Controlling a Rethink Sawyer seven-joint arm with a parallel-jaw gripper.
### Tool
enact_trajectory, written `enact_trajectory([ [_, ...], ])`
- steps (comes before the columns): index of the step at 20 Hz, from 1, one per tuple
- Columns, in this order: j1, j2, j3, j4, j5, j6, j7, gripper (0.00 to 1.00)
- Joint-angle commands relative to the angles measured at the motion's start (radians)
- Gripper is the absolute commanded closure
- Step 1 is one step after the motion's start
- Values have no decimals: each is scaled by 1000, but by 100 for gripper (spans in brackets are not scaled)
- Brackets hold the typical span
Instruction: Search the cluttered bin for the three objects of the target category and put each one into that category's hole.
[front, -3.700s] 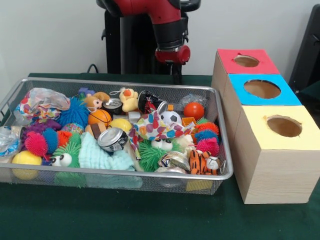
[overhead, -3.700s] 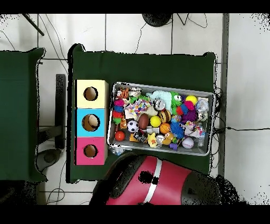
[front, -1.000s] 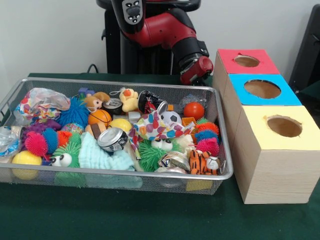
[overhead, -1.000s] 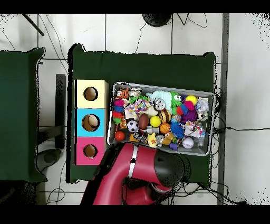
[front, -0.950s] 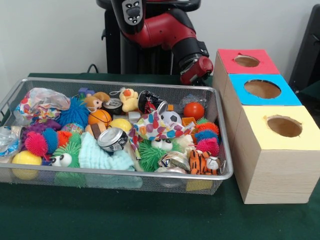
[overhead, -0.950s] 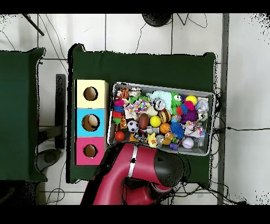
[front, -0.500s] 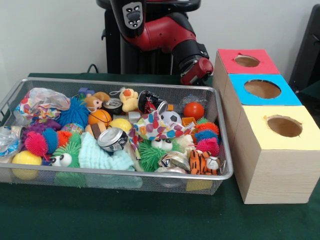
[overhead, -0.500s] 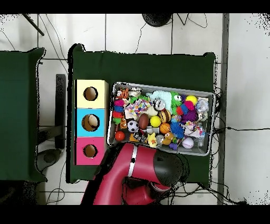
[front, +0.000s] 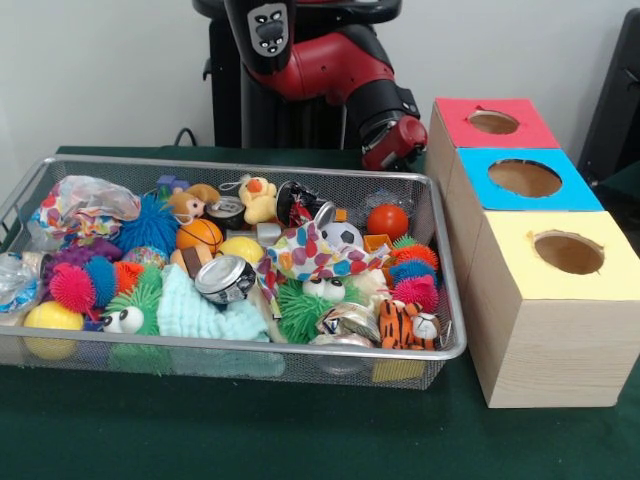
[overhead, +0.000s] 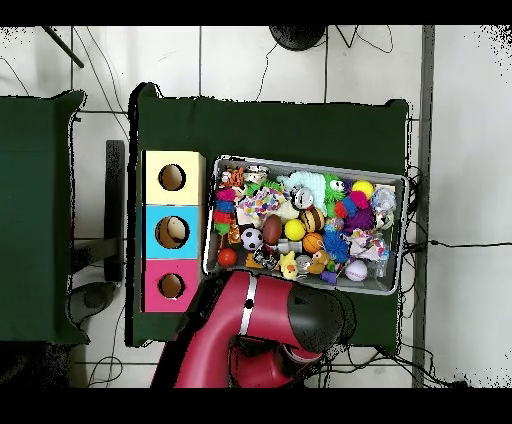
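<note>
Arm (front: 330, 60) bent at top center, behind the bin (front: 300, 346), likely staging a pick. End effector (front: 395, 150) state: can't tell. Nothing lifted yet.

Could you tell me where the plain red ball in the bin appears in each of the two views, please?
Front view: the red ball lies in the bin's far right corner, near the pink-topped box.
Overhead view: the red ball is at the bin's lower left corner.
Shared landmark: the pink-topped box, the box nearest it in both.
</note>
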Motion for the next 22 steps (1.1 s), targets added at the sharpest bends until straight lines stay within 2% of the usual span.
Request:
enact_trajectory([
  [1, 5, 187, -35, 78, 85, 385, 131, 100],
  [5, 21, 146, -37, 110, 97, 437, 111, 100],
  [18, 1, 73, -45, 120, 28, 572, 118, 100],
  [22, 11, 56, -47, 135, 44, 602, 101, 100],
])
